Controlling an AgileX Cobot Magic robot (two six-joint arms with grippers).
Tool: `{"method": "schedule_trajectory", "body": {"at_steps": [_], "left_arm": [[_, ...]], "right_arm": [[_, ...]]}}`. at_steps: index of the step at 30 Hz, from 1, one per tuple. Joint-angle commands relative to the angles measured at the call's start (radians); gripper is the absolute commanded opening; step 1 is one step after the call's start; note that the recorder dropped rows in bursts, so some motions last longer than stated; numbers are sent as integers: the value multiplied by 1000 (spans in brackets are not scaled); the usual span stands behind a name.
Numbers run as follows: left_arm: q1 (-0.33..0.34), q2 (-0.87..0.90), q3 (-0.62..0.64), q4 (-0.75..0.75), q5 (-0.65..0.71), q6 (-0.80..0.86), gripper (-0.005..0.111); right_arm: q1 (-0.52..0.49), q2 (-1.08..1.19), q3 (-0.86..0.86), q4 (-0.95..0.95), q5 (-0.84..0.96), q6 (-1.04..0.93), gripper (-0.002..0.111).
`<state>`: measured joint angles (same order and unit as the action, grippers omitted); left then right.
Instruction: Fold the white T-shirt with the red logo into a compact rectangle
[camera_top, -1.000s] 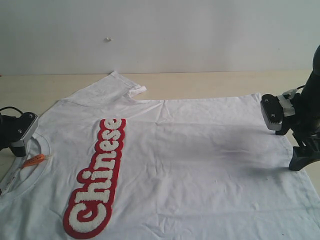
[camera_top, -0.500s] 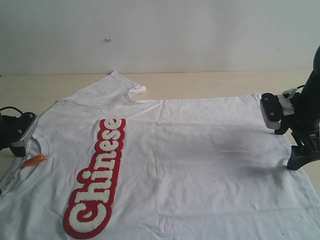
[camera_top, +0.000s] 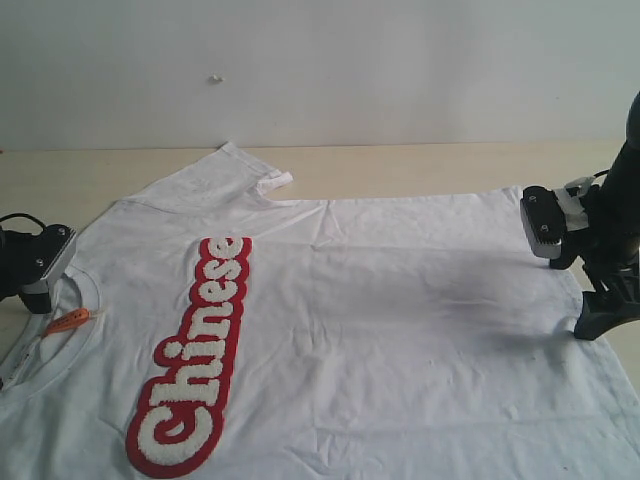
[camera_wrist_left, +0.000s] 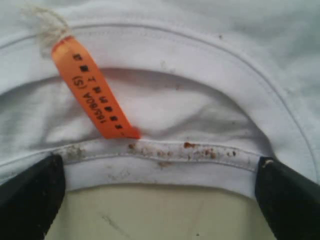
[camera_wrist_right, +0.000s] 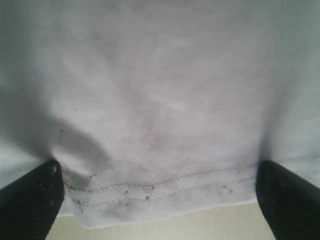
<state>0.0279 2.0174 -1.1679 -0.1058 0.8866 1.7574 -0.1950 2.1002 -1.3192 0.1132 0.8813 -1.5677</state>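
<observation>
Pale wooden tabletop (camera_top: 420, 165) runs back to a plain light wall (camera_top: 320, 70), and the white T-shirt (camera_top: 400, 330) lies spread flat and face up across most of it. Its neck is toward the left arm and its hem toward the right. The red logo (camera_top: 195, 355) runs as a long strip across the chest.

The left gripper (camera_wrist_left: 160, 200) sits at the neck opening with its jaws spread wide. The back edge of the ribbed collar (camera_wrist_left: 165, 162) spans the gap between the two dark fingertips, and the orange neck tag (camera_wrist_left: 92, 87) lies just beyond it. Nothing is pinched.

The right gripper (camera_wrist_right: 159, 197) hangs over the stitched hem (camera_wrist_right: 160, 192), also fully parted. The hem edge crosses between its fingertips, with bare table just outside it. Whether either fingertip touches the cloth I cannot tell.
</observation>
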Motion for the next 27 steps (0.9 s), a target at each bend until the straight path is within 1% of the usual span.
{"method": "schedule_trajectory", "body": {"at_steps": [1, 4, 8, 10, 13, 15, 16, 17, 18, 19, 20, 21, 22, 23, 27], "left_arm": [[1, 31, 6, -5, -3, -5, 102], [1, 31, 6, -5, -3, -5, 102], [1, 31, 6, -5, -3, -5, 102], [1, 31, 6, -5, -3, -5, 102], [1, 31, 6, -5, -3, -5, 102], [1, 31, 6, -5, -3, -5, 102], [1, 31, 6, -5, -3, -5, 102], [1, 31, 6, -5, -3, -5, 102], [1, 31, 6, -5, -3, -5, 102], [1, 31, 6, -5, -3, -5, 102], [1, 31, 6, -5, -3, -5, 102], [1, 31, 6, -5, -3, -5, 102], [1, 31, 6, -5, -3, -5, 102], [1, 31, 6, -5, -3, -5, 102], [1, 31, 6, -5, -3, -5, 102]], "right_arm": [[-2, 9, -4, 11, -17, 0, 105], [-2, 9, -4, 2, -20, 0, 104], [-2, 15, 14, -2, -50, 0, 99], [-2, 23, 23, -17, -50, 0, 94], [-2, 41, 25, -19, -41, 0, 84], [-2, 55, 25, -19, -36, 0, 75], [-2, 68, 25, -19, -17, 0, 64], [-2, 72, 25, -19, -6, 0, 57], [-2, 77, 25, -19, 26, 4, 44], [-2, 77, 25, -19, 37, 4, 36], [-2, 77, 25, -19, 48, 15, 22], [-2, 77, 25, -19, 48, 35, 14], [-2, 77, 25, -19, 48, 79, 2], [-2, 77, 25, -19, 41, 100, 0], [-2, 77, 25, -19, 25, 114, 0]]}}
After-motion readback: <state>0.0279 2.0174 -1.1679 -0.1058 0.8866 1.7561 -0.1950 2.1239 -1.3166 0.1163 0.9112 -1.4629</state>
